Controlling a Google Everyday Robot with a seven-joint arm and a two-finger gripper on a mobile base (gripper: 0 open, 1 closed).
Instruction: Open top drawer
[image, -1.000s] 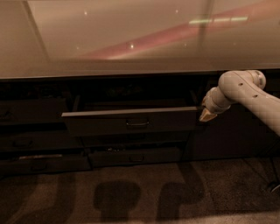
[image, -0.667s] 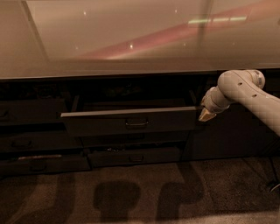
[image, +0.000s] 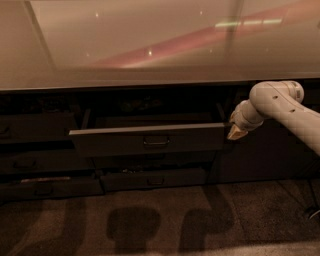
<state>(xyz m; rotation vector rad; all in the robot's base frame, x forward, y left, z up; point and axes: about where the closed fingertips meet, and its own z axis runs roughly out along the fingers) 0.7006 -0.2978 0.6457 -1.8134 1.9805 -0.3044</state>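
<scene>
1. While the top drawer (image: 150, 141) stands partly pulled out beneath the pale surface (image: 150, 45), its front well forward of the cabinet face, the robot's gripper (image: 236, 131) sits at the right end of the drawer front. It is touching or just beside the upper corner, and whether it is open or closed cannot be told.
2. Because the contact is at the far corner and not at the central loop handle (image: 156, 141), a pull from there would load one side only. The drawer could skew on its rails and bind.
3. A hold on a corner edge is likely shallow, so the gripper could slip off sideways and leave the drawer short of fully open.
4. The white arm (image: 280, 102) reaches in from the right, close to the dark cabinet front (image: 265, 155) beside the drawer. A careless swing outward could knock the wrist against it.
5. A shallower lower drawer (image: 152, 179) sits just beneath, and a drop in height could snag its top edge.
</scene>
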